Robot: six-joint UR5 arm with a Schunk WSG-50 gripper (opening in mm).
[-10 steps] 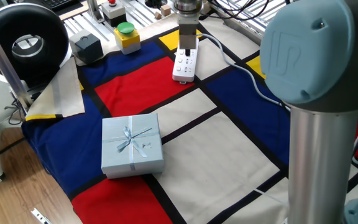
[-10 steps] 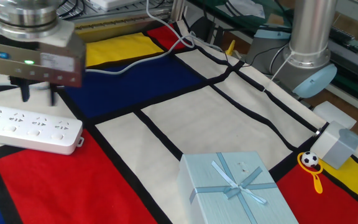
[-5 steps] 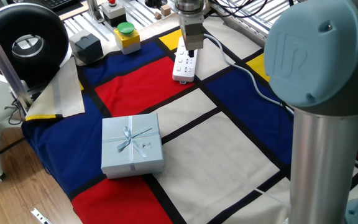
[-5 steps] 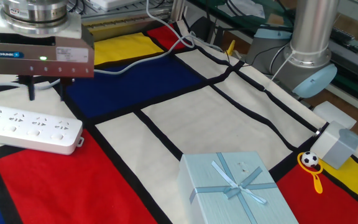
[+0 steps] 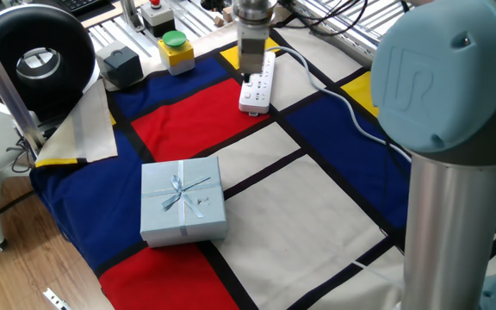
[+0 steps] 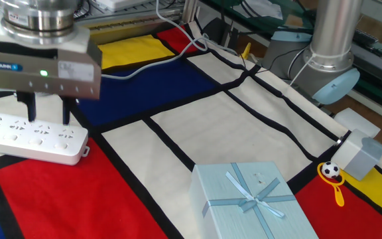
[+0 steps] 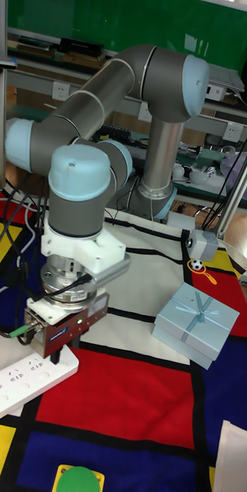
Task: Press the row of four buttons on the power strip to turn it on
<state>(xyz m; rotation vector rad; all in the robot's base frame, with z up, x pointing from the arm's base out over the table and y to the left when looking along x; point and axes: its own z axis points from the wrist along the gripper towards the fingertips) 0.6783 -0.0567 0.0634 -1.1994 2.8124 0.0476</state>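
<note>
The white power strip (image 5: 259, 89) lies on the red and yellow patches of the checked cloth, and shows again as the power strip (image 6: 25, 139) and the power strip (image 7: 19, 382). My gripper (image 6: 48, 118) hangs right over the strip's free end, its two dark fingers (image 6: 67, 114) apart with a clear gap, so it is open and holds nothing. The gripper (image 5: 250, 77) stands at the strip's left long side, and the gripper (image 7: 58, 357) covers the strip's end. I cannot tell whether a fingertip touches the strip. The four buttons are small but can be made out.
A pale blue gift box (image 5: 183, 200) sits on the cloth nearer the front. A yellow box with a green button (image 5: 176, 50), a black box (image 5: 119, 65) and a red button (image 5: 154, 10) stand at the back left. The strip's white cable (image 5: 338, 99) runs right. A grey cube (image 6: 360, 154) sits by the arm base.
The gripper has shifted sideways off the strip's middle line toward its long side, so the fingers now overlap the strip. The strip has not moved.
</note>
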